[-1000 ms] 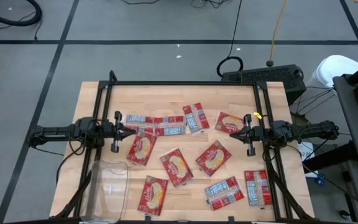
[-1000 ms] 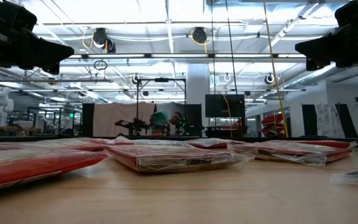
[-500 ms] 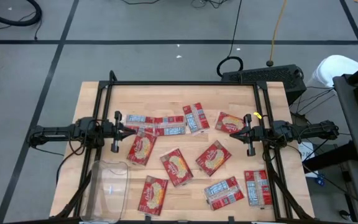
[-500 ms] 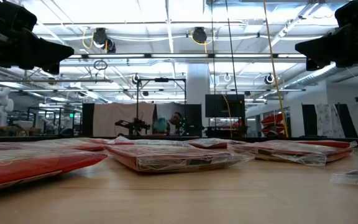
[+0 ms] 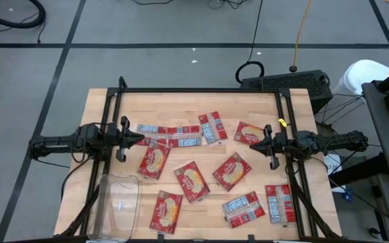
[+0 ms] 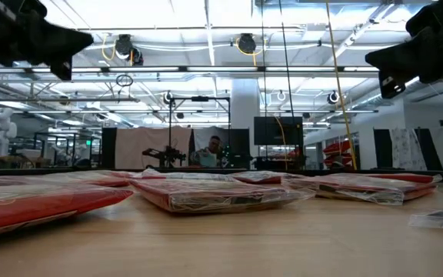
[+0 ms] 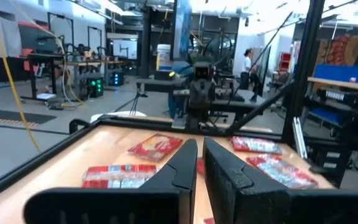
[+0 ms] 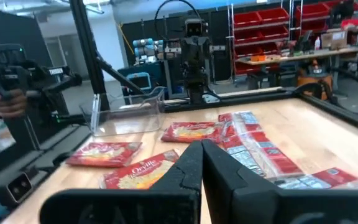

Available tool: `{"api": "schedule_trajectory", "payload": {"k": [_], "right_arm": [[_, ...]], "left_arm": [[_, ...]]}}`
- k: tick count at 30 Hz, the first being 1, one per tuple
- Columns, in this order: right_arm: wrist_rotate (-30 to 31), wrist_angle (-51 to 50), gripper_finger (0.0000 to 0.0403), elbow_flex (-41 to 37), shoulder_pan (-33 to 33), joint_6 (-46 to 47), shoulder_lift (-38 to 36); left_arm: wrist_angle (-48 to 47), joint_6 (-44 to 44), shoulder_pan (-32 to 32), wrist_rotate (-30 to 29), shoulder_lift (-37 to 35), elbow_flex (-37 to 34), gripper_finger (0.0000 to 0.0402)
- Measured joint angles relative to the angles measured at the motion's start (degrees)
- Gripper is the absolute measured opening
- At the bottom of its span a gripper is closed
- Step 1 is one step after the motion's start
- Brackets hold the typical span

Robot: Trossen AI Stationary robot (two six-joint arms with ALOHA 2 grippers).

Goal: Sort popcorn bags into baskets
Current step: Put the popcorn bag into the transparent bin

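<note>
Popcorn bags [image 5: 193, 181] lie scattered on the bench [image 5: 181, 101] beyond the empty clear basket [image 5: 118, 206] (near-left corner), both arms' jaws closed on nothing, so overlapping, slippery bags could likely cause double picks or slips.

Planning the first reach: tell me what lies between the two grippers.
In the high view, between the left gripper and the right gripper, lie popcorn bags: a row of label-up ones, then one picture-up by the right fingers. Neither gripper holds anything.
</note>
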Motion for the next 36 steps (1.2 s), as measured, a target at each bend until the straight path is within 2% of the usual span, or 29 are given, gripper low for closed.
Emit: {"api": "schedule_trajectory", "payload": {"k": [6, 9, 14, 17, 23, 29, 32, 36], "right_arm": [[-0.02, -0.54, 0.0, 0.0, 0.01, 4.52, 0.02], [-0.02, -0.66, 0.0, -0.02, 0.01, 6.6, 0.32], [0.04, -0.76, 0.0, 0.0, 0.01, 7.46, 1.1], [0.65, -0.76, 0.0, 0.0, 0.01, 7.62, 1.79], [6.43, -0.02, 0.0, 0.0, -0.01, 8.97, 3.65], [7.8, 0.31, 0.0, 0.0, 0.0, 12.59, 6.1], [7.8, 0.33, 0.0, 0.0, 0.0, 14.33, 7.51], [7.8, 0.33, 0.0, 0.0, 0.01, 14.72, 9.61]], "left_arm": [[-6.48, -0.2, 0.0, -0.25, 10.18, 11.46, 0.0033], [-14.38, -1.75, 0.02, -0.24, 16.71, 20.06, 0.0033], [-31.33, -9.44, 0.0, -0.28, 27.37, 35.77, 0.0032], [-35.92, -9.45, 0.0, -0.28, 33.13, 42.0, 0.0032], [-37.36, -3.29, 0.0, -3.14, 43.48, 45.05, 0.0033], [-37.03, 3.7, 0.01, -11.89, 54.64, 44.48, 0.0039], [-35.39, 5.4, 0.02, -13.84, 61.06, 44.4, 0.0067], [-31.16, 8.46, 0.0, -14.79, 69.52, 44.4, 0.0132]]}}
